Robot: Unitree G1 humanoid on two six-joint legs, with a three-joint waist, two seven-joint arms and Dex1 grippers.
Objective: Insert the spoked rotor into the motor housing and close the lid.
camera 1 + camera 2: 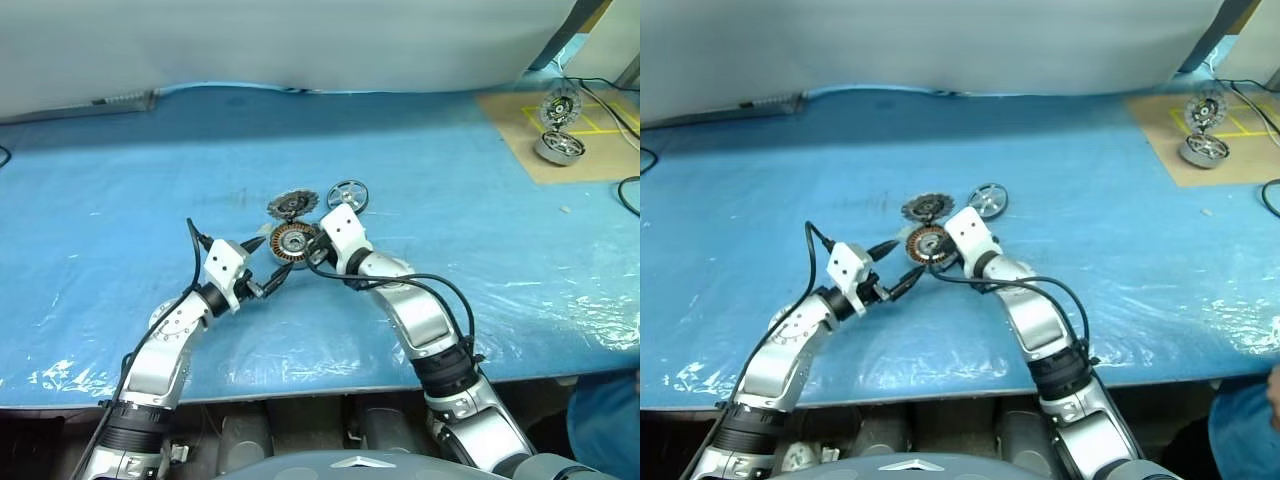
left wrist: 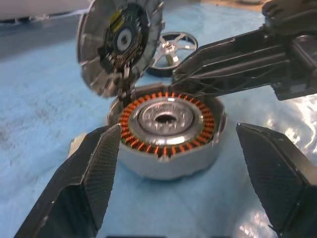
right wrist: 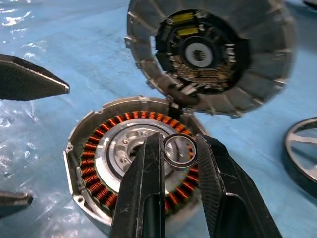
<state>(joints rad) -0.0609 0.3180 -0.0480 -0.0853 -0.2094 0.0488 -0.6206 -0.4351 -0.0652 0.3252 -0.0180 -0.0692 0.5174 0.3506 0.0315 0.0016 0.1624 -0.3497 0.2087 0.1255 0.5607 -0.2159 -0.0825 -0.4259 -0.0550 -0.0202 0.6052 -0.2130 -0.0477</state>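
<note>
While lid [image 3: 213, 54] stands open, R claw [image 3: 179, 151] grips small ring over motor housing [image 2: 168, 131]; L claw [image 2: 178, 168] open.

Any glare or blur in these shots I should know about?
Left eye view: bright glare on the plastic sheet near the table's front edge. Left wrist view: the left claw fingers are crisp, while the motor housing looks slightly soft. Right wrist view: the lid is slightly blurred.
</note>
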